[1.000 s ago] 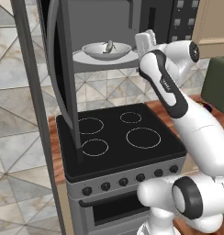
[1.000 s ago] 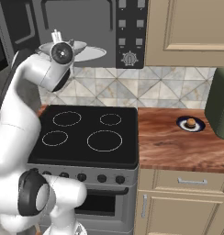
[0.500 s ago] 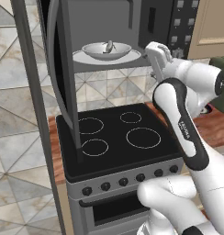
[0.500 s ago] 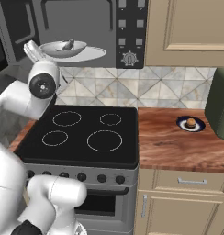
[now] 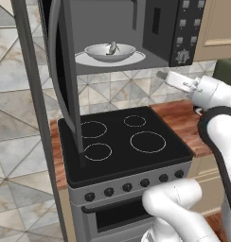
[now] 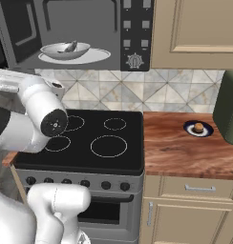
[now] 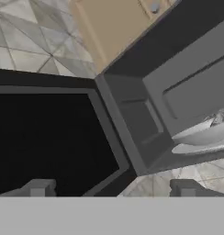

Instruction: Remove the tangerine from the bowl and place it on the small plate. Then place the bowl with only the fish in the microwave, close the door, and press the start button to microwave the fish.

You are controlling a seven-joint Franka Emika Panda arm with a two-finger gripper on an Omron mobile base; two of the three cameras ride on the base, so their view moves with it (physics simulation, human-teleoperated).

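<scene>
The light bowl sits on the white turntable inside the open microwave, and the silvery fish lies in it. From the right base, the bowl and fish look the same. The tangerine rests on the small navy plate on the wooden counter. My gripper hangs below the microwave's right front corner, open and holding nothing. In the hand view the gripper faces the door and the bowl. The door stands swung out to the left.
A black cooktop lies under the microwave. The button panel is on the microwave's right side. An olive-green oven stands at the counter's far right. Beige cabinets hang beside the microwave.
The hand has pulled back out of the microwave opening and dropped below its front edge. The bowl with the fish stays on the turntable.
</scene>
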